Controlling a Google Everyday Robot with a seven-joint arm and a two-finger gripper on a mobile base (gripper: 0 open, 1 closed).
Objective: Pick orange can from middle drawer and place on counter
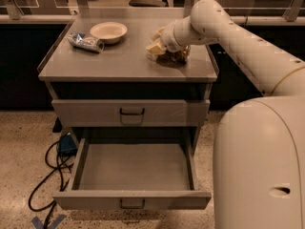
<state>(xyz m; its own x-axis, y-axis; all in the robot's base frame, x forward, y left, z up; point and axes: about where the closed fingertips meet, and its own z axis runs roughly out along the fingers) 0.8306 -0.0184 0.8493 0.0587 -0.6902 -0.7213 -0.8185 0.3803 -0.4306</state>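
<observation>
The orange can (175, 56) shows as a small orange-brown shape on the right part of the counter (124, 61), mostly covered by my gripper. My gripper (158, 46) sits right at the can, reaching in from the right on the long white arm (238, 37). The middle drawer (131, 200) is pulled fully out below, and its grey floor holds nothing that I can see. The upper drawer front (131, 112) is shut.
A shallow cream bowl (108, 31) and a blue-and-silver cylindrical item (86, 41) lie at the counter's back left. The robot's white body (259, 166) fills the lower right. A blue box and black cables (57, 156) lie on the floor left of the cabinet.
</observation>
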